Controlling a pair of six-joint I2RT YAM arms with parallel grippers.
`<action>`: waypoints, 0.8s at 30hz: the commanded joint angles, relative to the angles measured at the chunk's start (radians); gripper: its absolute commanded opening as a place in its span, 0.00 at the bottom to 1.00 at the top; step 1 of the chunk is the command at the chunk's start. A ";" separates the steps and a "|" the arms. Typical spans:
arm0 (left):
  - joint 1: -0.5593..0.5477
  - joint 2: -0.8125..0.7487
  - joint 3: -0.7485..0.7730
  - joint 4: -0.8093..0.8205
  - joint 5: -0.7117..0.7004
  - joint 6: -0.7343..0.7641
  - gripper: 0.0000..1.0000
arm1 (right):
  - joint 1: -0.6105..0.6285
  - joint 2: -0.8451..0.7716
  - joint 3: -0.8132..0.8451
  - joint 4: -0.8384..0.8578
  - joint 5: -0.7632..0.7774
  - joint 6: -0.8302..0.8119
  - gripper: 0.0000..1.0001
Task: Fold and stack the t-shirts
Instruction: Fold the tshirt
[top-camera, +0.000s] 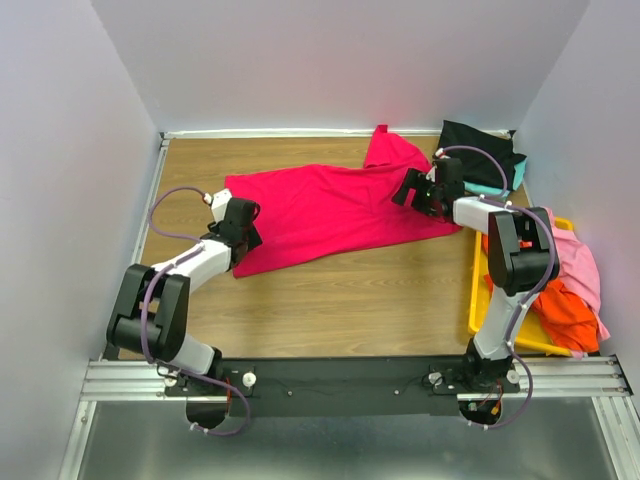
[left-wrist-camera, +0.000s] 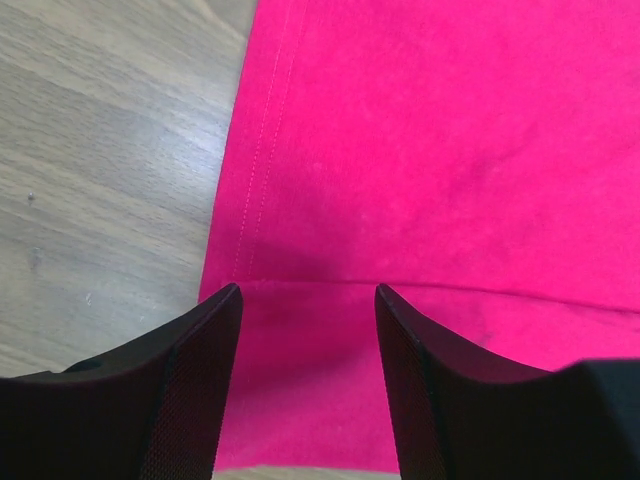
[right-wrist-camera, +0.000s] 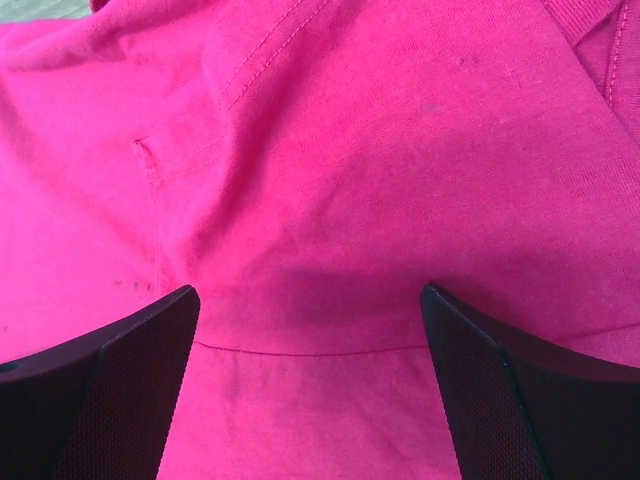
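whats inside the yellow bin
A pink t-shirt and an orange t-shirt lie heaped in the yellow bin. Anything beneath them is covered, and the right arm hides part of the bin's left side.

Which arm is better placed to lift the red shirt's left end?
Left. The left gripper is open over that edge of the red shirt; the right gripper is at the opposite end.

A wood-grain tabletop (top-camera: 330, 290) spreads under the left gripper (top-camera: 243, 225) and the right gripper (top-camera: 408, 190), plain pale walls (top-camera: 340, 60) rise beyond them and to the outer side of each, and a metal rail (top-camera: 120, 380) runs along the near edge behind them, under even light.
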 joint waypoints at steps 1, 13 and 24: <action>-0.008 0.032 0.023 0.024 -0.002 0.015 0.61 | 0.005 -0.016 -0.026 -0.039 -0.004 -0.017 0.98; -0.122 -0.099 -0.056 -0.014 -0.031 -0.074 0.58 | 0.007 -0.021 -0.026 -0.039 -0.013 -0.017 0.98; -0.122 -0.137 -0.086 -0.025 -0.091 -0.097 0.57 | 0.005 -0.016 -0.026 -0.037 -0.026 -0.018 0.98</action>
